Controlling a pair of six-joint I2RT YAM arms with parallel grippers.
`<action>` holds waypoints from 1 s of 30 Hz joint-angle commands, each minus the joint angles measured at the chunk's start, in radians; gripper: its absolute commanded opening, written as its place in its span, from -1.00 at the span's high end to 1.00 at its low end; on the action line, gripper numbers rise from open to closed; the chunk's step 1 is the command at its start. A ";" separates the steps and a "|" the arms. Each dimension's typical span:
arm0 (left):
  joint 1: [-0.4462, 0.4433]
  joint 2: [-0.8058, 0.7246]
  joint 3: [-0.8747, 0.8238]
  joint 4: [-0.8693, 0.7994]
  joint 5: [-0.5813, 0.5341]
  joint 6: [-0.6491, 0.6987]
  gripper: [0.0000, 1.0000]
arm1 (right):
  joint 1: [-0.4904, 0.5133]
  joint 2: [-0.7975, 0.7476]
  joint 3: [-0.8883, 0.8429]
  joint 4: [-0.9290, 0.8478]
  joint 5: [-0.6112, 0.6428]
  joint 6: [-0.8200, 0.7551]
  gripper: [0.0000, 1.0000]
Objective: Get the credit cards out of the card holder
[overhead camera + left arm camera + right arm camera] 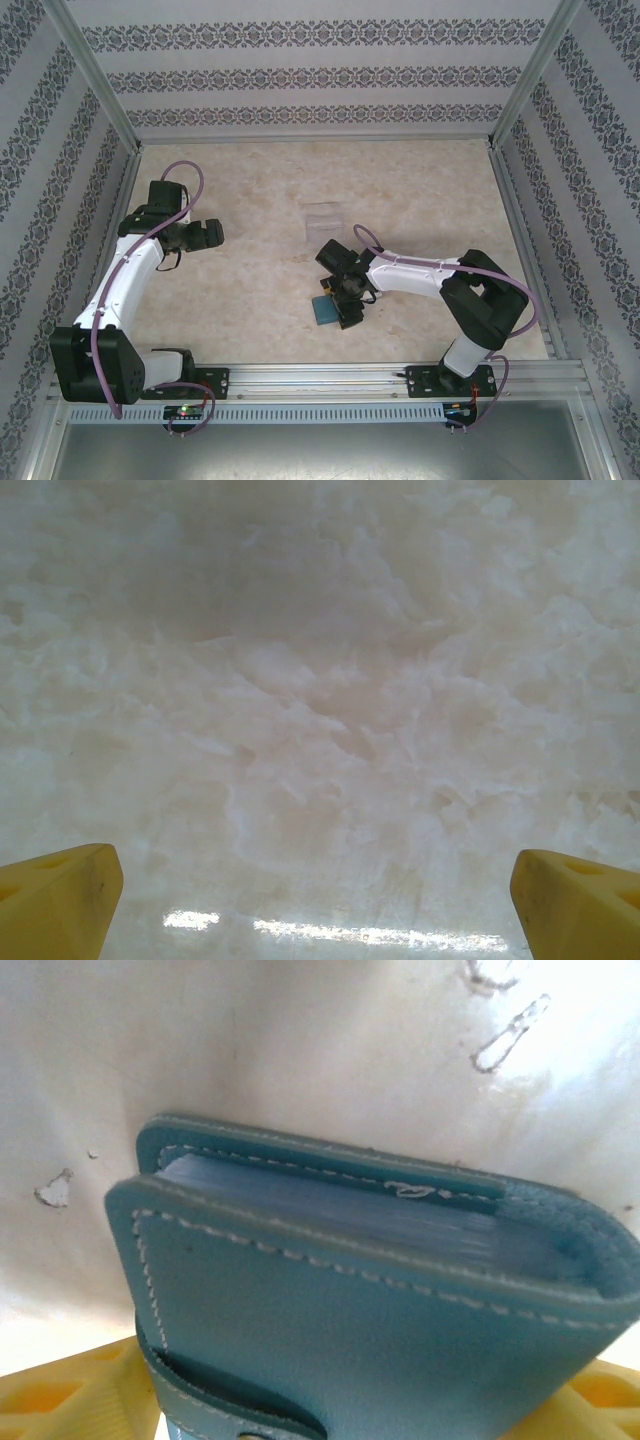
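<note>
The marbled beige tabletop (420,190) sits inside patterned wallpaper walls (300,75) framed by aluminium posts, with a metal rail (320,380) running along the near edge where both arms are bolted. Out in the middle lies a clear plastic piece (322,218), set apart on the far side of the right arm's wrist, with open tabletop between it and the left arm. The left pincer (207,235) hangs over bare tabletop on the left side, its yellow fingers (60,900) spread wide with nothing between them. The right pincer (345,300) is down over the card holder (325,312), which lies near the front centre of the tabletop, partly covered by the wrist. From the right wrist, the teal card holder looms close, white-stitched, with a yellow finger at each lower corner; I cannot tell whether they are pressing on it. Between its covers a stack of thin pale-blue layers (330,1205) is tucked in; whether these are card edges I cannot say. Its closing tab (240,1422) wraps the left edge.
</note>
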 commanded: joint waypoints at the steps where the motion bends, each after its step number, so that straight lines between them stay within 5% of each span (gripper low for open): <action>1: 0.010 -0.004 -0.010 0.014 0.001 -0.007 -1.00 | 0.004 -0.008 -0.014 -0.033 0.072 -0.053 -0.51; 13: 0.009 0.021 -0.004 0.003 -0.046 -0.002 -1.00 | -0.055 -0.023 0.050 -0.120 0.178 -0.609 -0.43; 22: 0.009 0.042 0.003 -0.012 -0.104 0.009 -1.00 | -0.149 0.022 0.206 -0.189 0.076 -1.211 -0.43; 30: 0.009 0.063 0.001 -0.021 -0.127 0.011 -1.00 | -0.148 0.138 0.420 -0.357 0.071 -1.420 -0.39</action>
